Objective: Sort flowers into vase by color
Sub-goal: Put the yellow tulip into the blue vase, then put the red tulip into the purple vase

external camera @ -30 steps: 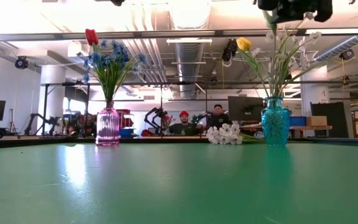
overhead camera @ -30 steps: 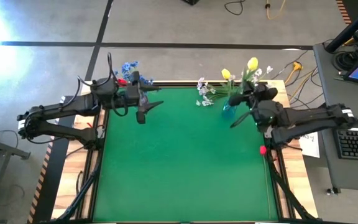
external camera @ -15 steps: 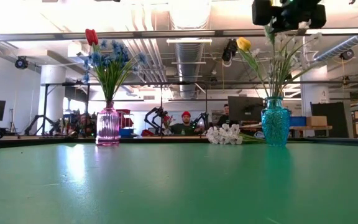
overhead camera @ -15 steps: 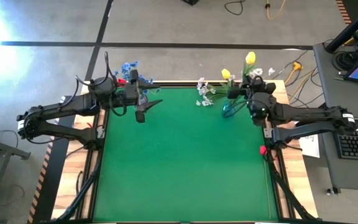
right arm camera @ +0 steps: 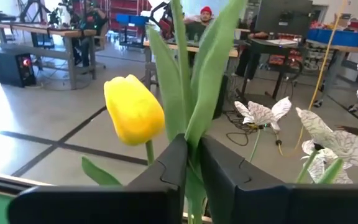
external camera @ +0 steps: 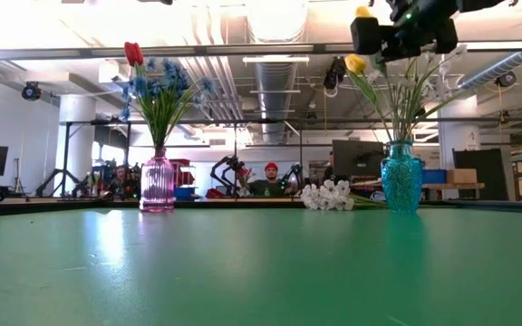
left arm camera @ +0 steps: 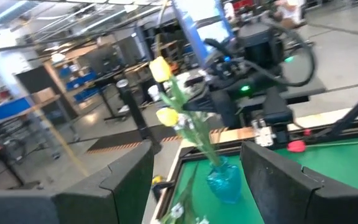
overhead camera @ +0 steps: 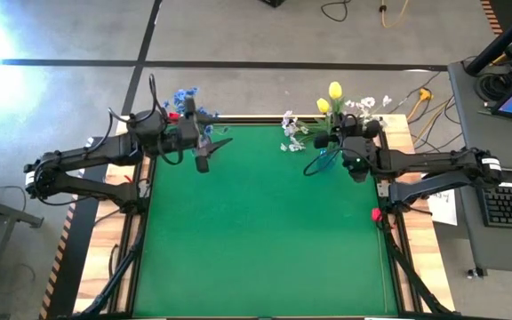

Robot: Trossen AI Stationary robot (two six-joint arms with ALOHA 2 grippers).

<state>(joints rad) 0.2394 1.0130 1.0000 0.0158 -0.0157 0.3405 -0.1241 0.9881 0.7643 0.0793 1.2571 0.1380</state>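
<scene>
Between my right tool's (right arm camera: 191, 163) nearly closed fingers sits a tulip stem (right arm camera: 194, 106); my left tool (overhead camera: 210, 152) waits open.

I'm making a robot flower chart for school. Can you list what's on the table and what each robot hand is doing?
pink vase: far left of the table, holds blue flowers and one red tulip
teal vase: far right, holds yellow tulips and white sprays
loose white flowers: lying beside the teal vase
right gripper: above the teal vase, pinching a green stem
left gripper: open, empty, near the pink vase
</scene>
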